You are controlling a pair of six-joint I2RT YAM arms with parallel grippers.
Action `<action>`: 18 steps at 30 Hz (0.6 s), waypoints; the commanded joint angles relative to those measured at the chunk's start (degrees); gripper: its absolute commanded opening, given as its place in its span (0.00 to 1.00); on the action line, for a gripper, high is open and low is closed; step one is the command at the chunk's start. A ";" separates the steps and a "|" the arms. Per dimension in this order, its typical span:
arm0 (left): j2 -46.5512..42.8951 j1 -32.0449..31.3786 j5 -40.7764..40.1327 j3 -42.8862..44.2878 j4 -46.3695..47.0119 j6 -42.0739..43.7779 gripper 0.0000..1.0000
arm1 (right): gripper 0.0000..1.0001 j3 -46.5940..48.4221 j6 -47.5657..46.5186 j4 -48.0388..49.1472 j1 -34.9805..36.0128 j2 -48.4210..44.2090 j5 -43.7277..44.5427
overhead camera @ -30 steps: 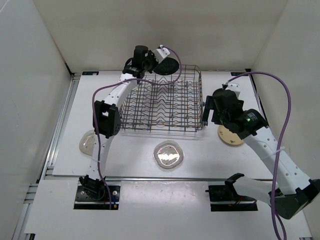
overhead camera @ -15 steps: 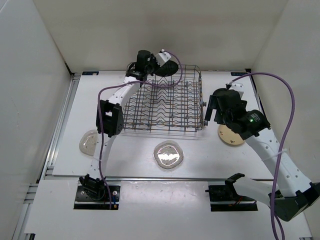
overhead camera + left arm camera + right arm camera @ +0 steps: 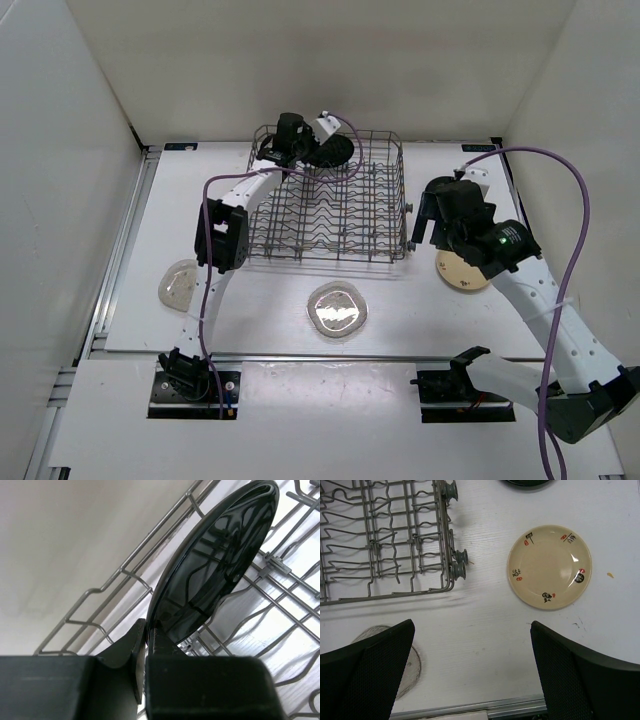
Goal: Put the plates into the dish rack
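Observation:
My left gripper (image 3: 318,152) is shut on the rim of a black plate (image 3: 337,150) and holds it on edge, tilted, inside the back of the grey wire dish rack (image 3: 325,262). In the left wrist view the plate (image 3: 215,565) stands up from my gripper (image 3: 148,630) over the rack's wires (image 3: 125,570). My right gripper (image 3: 430,225) is open and empty above the table, right of the rack. Below it lie the cream-tan spotted plate (image 3: 550,567) and the rack's corner (image 3: 395,596). Two clear plates (image 3: 338,310) (image 3: 180,283) lie flat in front of the rack.
The cream plate (image 3: 460,272) is partly under my right arm in the top view. A dark plate's edge (image 3: 525,482) shows at the top of the right wrist view. One clear plate (image 3: 407,662) shows beside my right gripper's left finger. White walls enclose three sides.
My left gripper has carried the black plate from above the rack's back rim down and forward into the back of the rack. The right arm has barely moved.

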 commanded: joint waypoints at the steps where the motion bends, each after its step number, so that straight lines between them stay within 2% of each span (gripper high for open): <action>1: -1.38 -0.26 -0.94 -0.66 1.96 -3.00 0.10 | 1.00 -0.25 -0.41 0.08 -0.38 -0.96 -0.23; 4: -0.85 -0.26 -2.26 -0.66 1.96 -4.23 0.12 | 1.00 -0.25 0.11 0.08 -0.38 -0.96 -0.23; 5: -0.85 -0.26 -2.26 -0.66 1.96 -4.24 0.23 | 1.00 -0.25 0.12 0.08 -0.38 -0.96 -0.23; 6: -0.85 -0.26 -2.96 -0.66 1.96 -4.76 0.28 | 1.00 -0.25 0.12 0.08 -0.38 -0.96 -0.23; 8: -0.85 -0.26 -3.66 -0.66 2.48 -4.77 0.29 | 1.00 -0.25 0.12 0.08 -0.38 -0.96 -0.23; 10: -0.85 -0.26 -4.98 -0.14 2.48 -5.55 0.51 | 1.00 -0.25 0.12 0.08 -0.38 -0.96 -0.23; 12: -1.37 -0.26 -7.70 0.57 3.88 -6.35 0.68 | 1.00 -0.77 0.12 0.08 -0.38 -0.96 -0.76; 15: -1.98 -0.26 -9.90 1.18 5.38 -7.05 0.80 | 1.00 -0.78 0.64 0.08 -0.38 -0.96 -0.76; 16: -1.99 -0.26 -10.43 1.18 5.38 -7.05 0.89 | 1.00 -0.78 0.64 0.08 -0.38 -0.96 -0.76; 18: -3.22 -0.26 -11.23 2.32 6.18 -7.57 1.00 | 1.00 -0.78 0.64 0.08 -0.38 -0.96 -0.76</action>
